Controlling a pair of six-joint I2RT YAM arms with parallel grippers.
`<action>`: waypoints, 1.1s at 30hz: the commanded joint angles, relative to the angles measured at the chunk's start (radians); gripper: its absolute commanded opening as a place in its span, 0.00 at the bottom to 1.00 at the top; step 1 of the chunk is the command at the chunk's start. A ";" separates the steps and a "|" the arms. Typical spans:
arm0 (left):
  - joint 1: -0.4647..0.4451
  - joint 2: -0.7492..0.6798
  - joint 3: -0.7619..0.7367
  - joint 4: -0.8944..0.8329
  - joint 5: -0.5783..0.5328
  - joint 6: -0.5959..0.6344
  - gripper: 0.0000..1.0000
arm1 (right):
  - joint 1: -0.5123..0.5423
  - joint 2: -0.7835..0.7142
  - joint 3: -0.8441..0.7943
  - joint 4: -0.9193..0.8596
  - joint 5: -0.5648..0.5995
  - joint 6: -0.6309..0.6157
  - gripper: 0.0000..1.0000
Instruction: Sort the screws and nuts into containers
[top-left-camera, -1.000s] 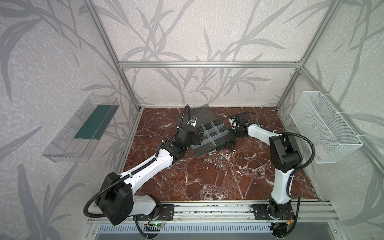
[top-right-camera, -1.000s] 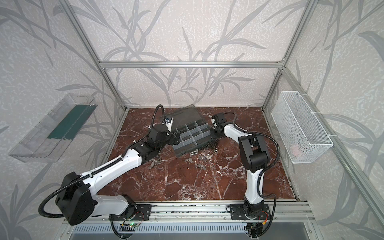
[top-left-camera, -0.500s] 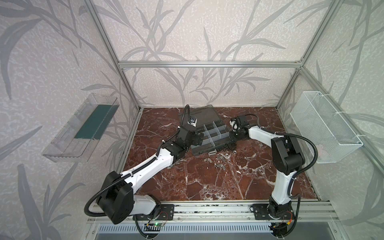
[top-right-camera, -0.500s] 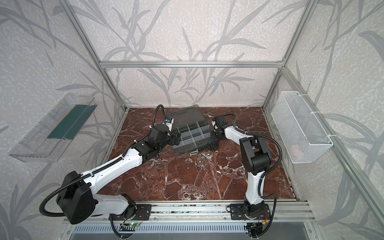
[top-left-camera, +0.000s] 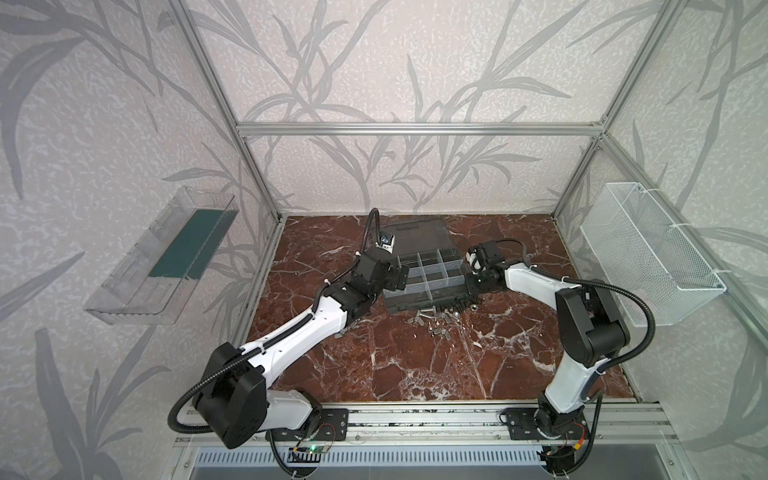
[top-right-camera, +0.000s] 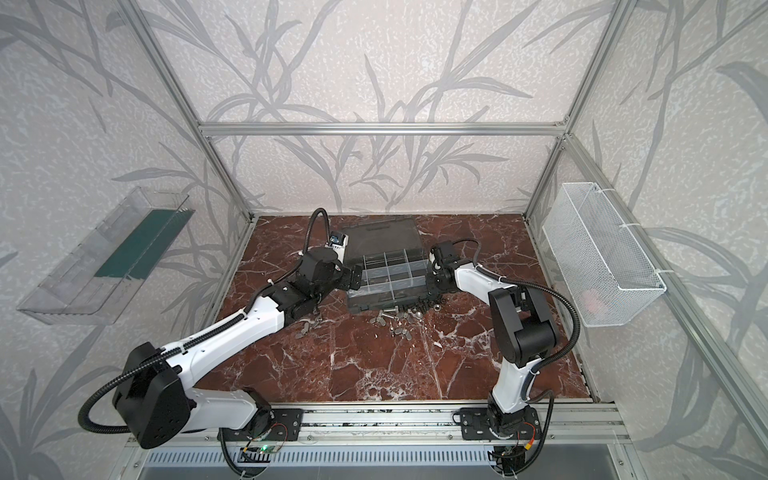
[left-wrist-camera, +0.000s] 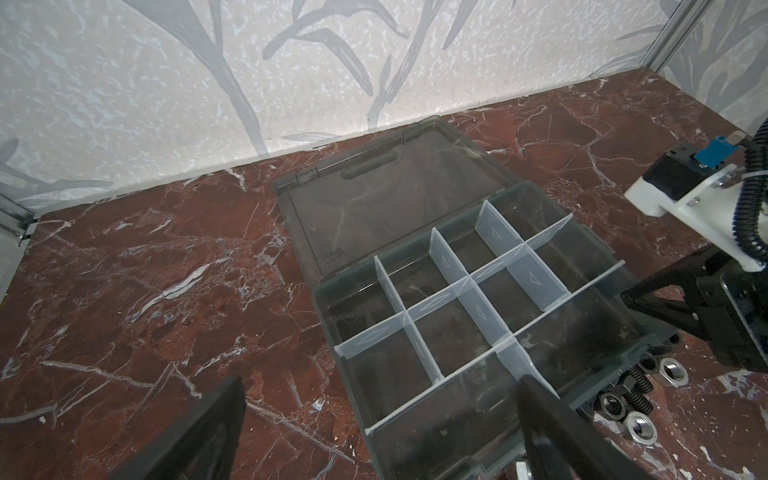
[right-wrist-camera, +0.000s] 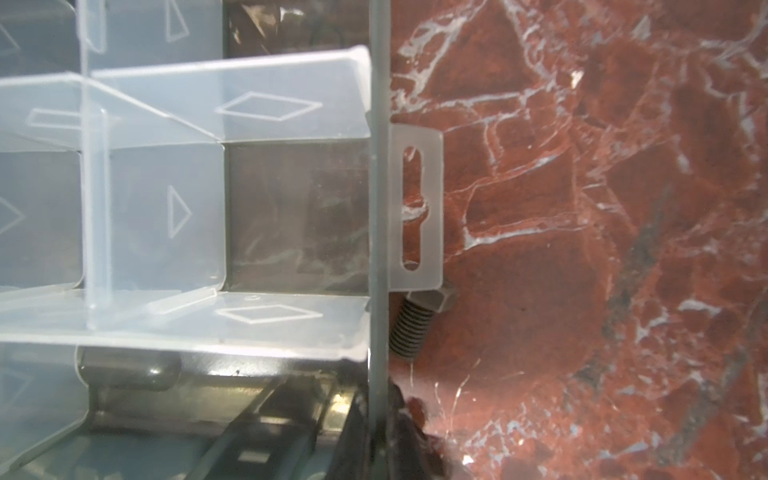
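Observation:
The dark grey organizer case (top-left-camera: 424, 301) (top-right-camera: 386, 301) lies open on the marble floor, its smoky lid (top-left-camera: 419, 235) flat behind it. Whitish dividers (left-wrist-camera: 469, 286) split it into containers that look empty. Screws and nuts (top-left-camera: 440, 318) (top-right-camera: 399, 318) (left-wrist-camera: 640, 399) lie scattered in front of the case. My left gripper (top-left-camera: 401, 276) (left-wrist-camera: 382, 382) stands open at the case's left end, one finger over the floor, the other over a front compartment. My right gripper (top-left-camera: 469, 282) (right-wrist-camera: 376, 399) is shut on the case's right wall (right-wrist-camera: 378, 208). A bolt (right-wrist-camera: 409, 324) lies just outside that wall.
A clear tray (top-left-camera: 166, 249) with a green insert hangs on the left wall. A white wire basket (top-left-camera: 648, 257) hangs on the right wall. Wing nuts (top-right-camera: 305, 328) lie under my left forearm. Aluminium frame posts stand at the floor's corners.
My right gripper's jaws have closed onto the case's right wall. The case has turned slightly and lies squarer to the back wall. The left arm has hardly moved.

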 joint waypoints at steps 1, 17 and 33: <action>-0.006 0.005 0.033 -0.029 0.010 -0.020 0.99 | 0.032 0.001 0.044 -0.024 -0.026 0.010 0.03; -0.016 -0.001 0.033 -0.034 -0.009 -0.008 0.99 | 0.040 0.186 0.259 0.004 0.009 0.094 0.00; -0.016 0.004 0.039 -0.041 -0.019 -0.011 0.99 | 0.005 0.127 0.280 -0.061 -0.012 0.038 0.16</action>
